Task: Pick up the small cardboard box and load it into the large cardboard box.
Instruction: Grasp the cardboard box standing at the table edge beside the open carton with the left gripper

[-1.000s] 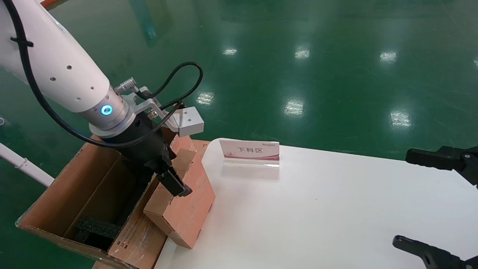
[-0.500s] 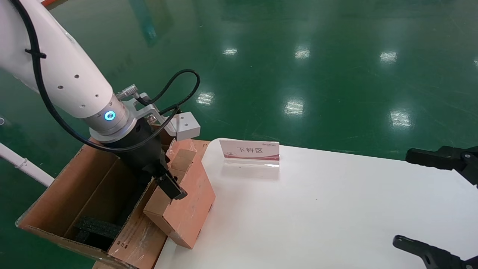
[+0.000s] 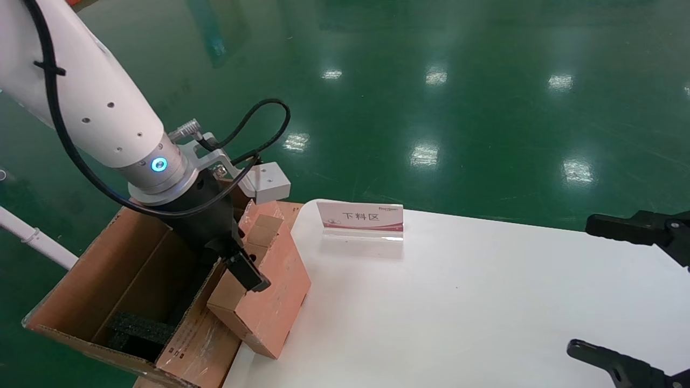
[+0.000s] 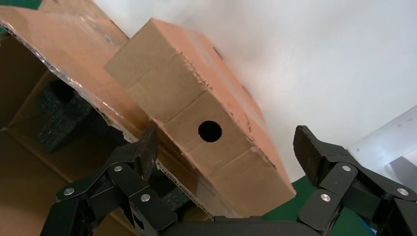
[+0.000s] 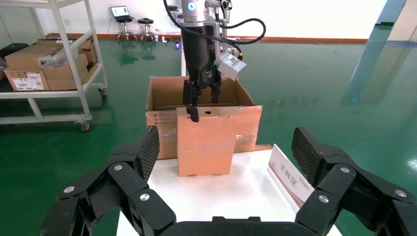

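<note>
The small cardboard box [image 3: 269, 291] stands tilted at the white table's left edge and leans against the large cardboard box [image 3: 81, 264]. My left gripper [image 3: 237, 264] is open over the small box's tan top with its round hole [image 4: 210, 131]. In the left wrist view the jaws straddle the small box [image 4: 206, 118] without touching it. One finger [image 4: 147, 147] is over the large box's wall and flap [image 4: 64, 44]. Black foam [image 3: 137, 328] lies inside the large box. My right gripper [image 3: 598, 291] is open and empty at the table's right side.
A white sign with red print [image 3: 360, 218] stands on the table [image 3: 458, 302] behind the small box. The large box sits off the table's left edge above the green floor. A shelf cart with cartons [image 5: 49, 64] stands far off.
My left gripper has moved slightly left and down onto the small box's top. The small box and the right arm have not moved.
</note>
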